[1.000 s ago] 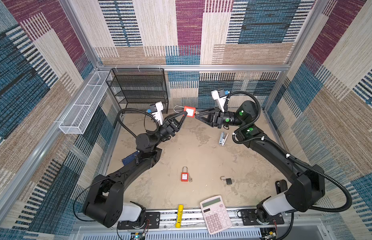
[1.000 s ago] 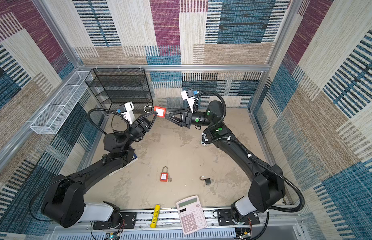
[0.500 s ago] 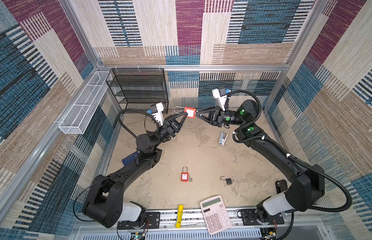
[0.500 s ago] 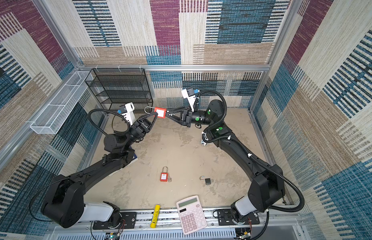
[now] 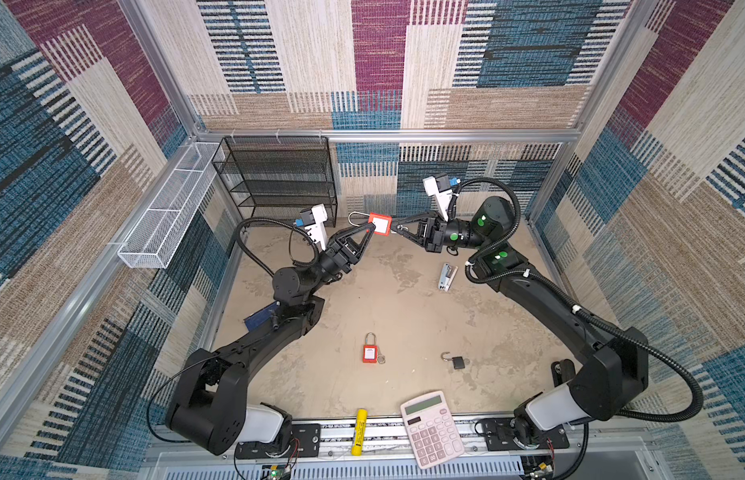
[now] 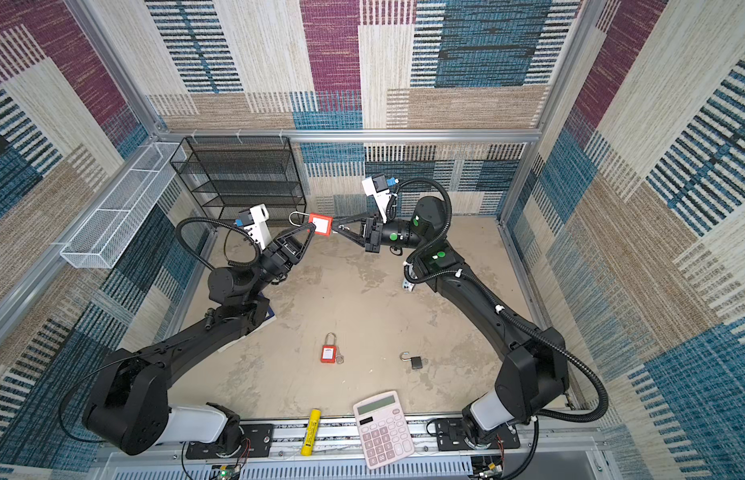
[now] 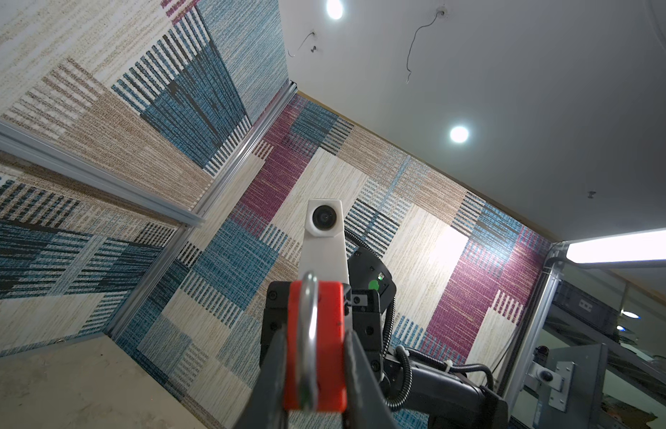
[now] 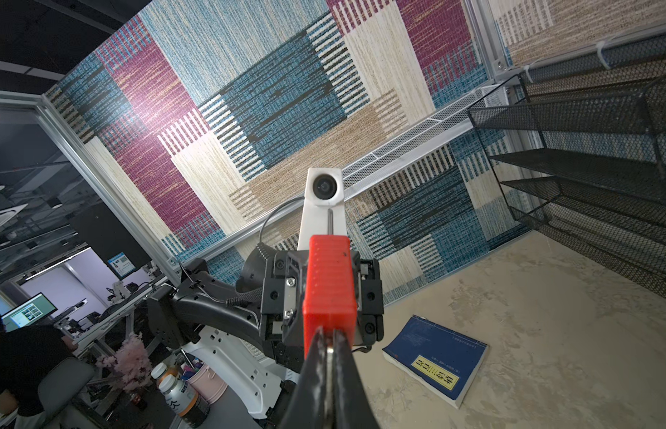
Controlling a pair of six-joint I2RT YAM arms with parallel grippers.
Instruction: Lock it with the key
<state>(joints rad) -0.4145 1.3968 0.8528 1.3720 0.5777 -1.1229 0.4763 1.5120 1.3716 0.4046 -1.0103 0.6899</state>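
Red plastic-bodied padlock [image 5: 380,223] with a silver steel shackle [image 5: 357,217]: in both top views it hangs in the air above the far part of the sandy counter [image 5: 404,316]. The left claw [image 5: 368,231] pinches its body, and the shackle points toward the black wire rack [image 5: 279,178]. The right claw [image 5: 398,227] meets the opposite end, tips drawn together. The padlock looks small, light and rigid. Its ribbed plastic sides should give the pads some bite, while the smooth shackle would likely slip, so the body's flat faces seem the place to hold.

Left wrist view: the padlock [image 7: 314,345] sits squarely between the left claw's two fingers [image 7: 272,371], in a narrow grip across the body, with the shackle loop facing the camera.

Right wrist view: the padlock's ribbed base [image 8: 329,289] stands directly ahead of the right claw [image 8: 328,343], touching or nearly so. The jaws are closed on what appears to be a thin silvery key [image 8: 329,350], of which only a sliver shows. Whether its blade is seated in the keyhole is hidden.
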